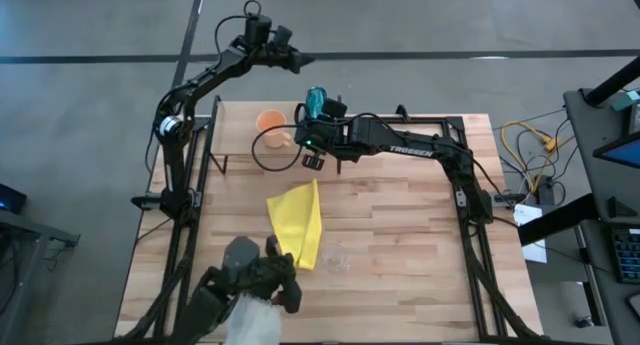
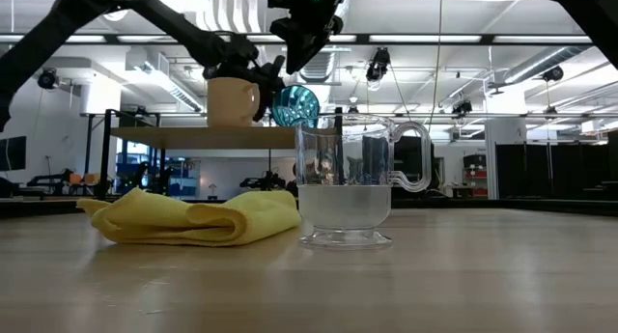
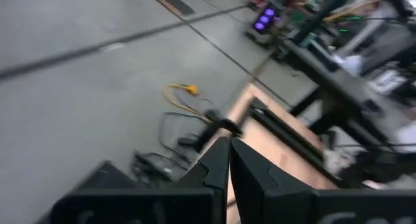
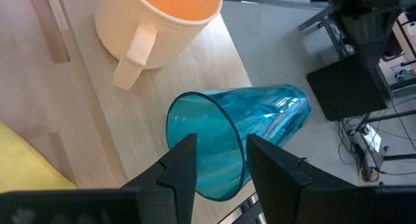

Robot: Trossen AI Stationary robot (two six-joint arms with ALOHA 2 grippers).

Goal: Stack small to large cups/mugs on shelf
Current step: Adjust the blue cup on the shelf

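Observation:
The teal tumbler (image 4: 260, 120) lies on its side at the far edge of the shelf (image 2: 193, 137), its mouth toward the near edge. My right gripper (image 4: 221, 146) is on it from above, part open. The orange mug (image 1: 272, 123) stands upright on the shelf just left of it, and also shows in the right wrist view (image 4: 156, 23). The small clear glass (image 2: 346, 188) stands on the tabletop near the front edge, beside the yellow cloth (image 1: 298, 220). My left gripper (image 3: 229, 165) is shut and empty, raised beyond the table's far edge (image 1: 300, 60). My right gripper has the tumbler's rim wall (image 4: 235, 160) between its two fingers, one finger at the mouth and the other outside the wall. The fingers come from above, slanting down. The tumbler lies about level, its base past the shelf's far edge; whether it touches the shelf I cannot tell.
The yellow cloth (image 2: 193, 217) lies crumpled at mid-table. A dark device (image 1: 250, 280) sits at the table's near edge. An arm mount's black frame (image 1: 440, 120) runs along the right of the table. Bare wood shows at the table's right half.

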